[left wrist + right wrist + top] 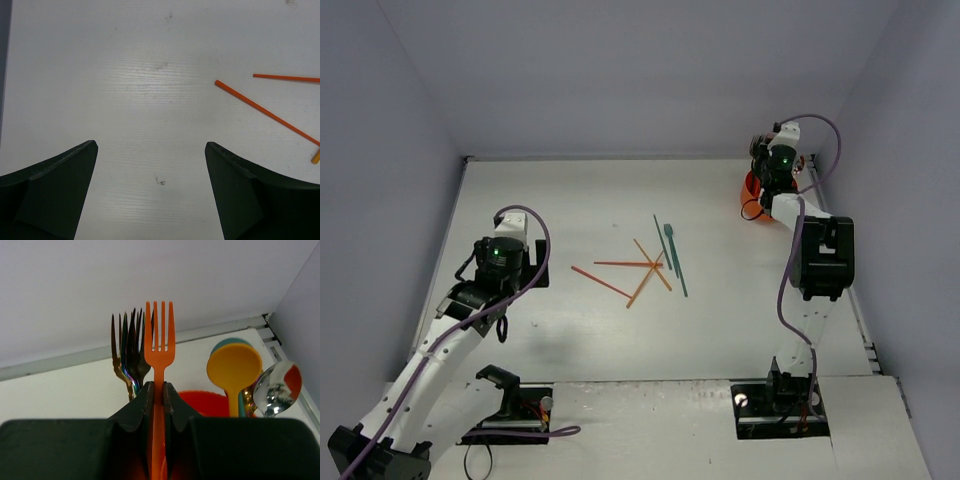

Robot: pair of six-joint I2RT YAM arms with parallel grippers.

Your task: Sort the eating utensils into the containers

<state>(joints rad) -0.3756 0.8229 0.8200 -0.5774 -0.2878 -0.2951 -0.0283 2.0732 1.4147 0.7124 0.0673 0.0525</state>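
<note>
- at the far right corner of the table [570, 200], the right gripper [157, 390] hangs over the orange holder [205, 400], its jaws pinched tight on the handle of an orange fork [159, 345].
- the orange fork stands upright with its tines pointing up. its lower handle is hidden between the fingers, so i cannot tell whether its tip has reached a compartment.
- just behind and to the left of it, a bunch of dark and rainbow-sheen forks [127, 350] stands upright in the holder.
- to the right a yellow spoon [234, 367] stands bowl-up, with a teal spoon [230, 341] close behind it and a shiny metal spoon [276, 390] beside them nearer the side wall [305, 315].
- which compartment each one sits in cannot be made out.
- near the middle of the table, three orange sticks [625, 264] lie loosely crossed, with one orange stick [267, 112] lying a little apart on the left.
- just to their right lie three teal utensils [670, 250], roughly parallel, one touching the crossed sticks.
- on the left side of the table, the left gripper [150, 144] hovers above bare tabletop, jaws spread wide and holding nothing. the nearest stick lies off to its right, apart from the fingers.
</note>
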